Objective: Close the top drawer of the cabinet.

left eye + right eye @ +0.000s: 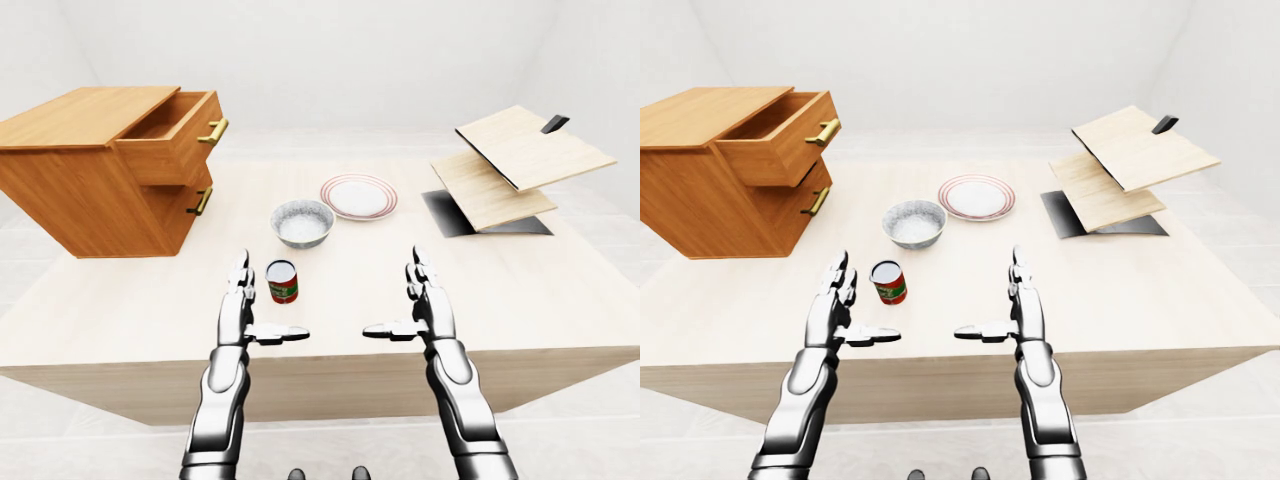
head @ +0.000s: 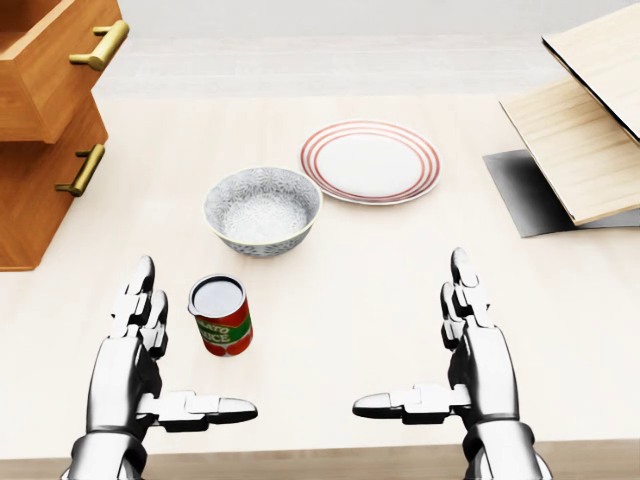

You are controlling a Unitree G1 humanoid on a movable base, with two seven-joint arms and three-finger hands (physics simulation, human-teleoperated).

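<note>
Two hands spread, empty; drawer (image 1: 178,135) untouched, ajar.
Your left hand (image 2: 140,345) must reach its face; right hand (image 2: 470,350) idle.

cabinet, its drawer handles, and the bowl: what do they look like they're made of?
Cabinet: wood, matte orange-brown, with visible grain.
Drawer handles: look like brass or gold-toned metal, judging by the shiny yellow highlights.
Bowl: probably glazed ceramic, grey-white with a speckled pattern; as this is a render, plastic can't be ruled out.
</note>
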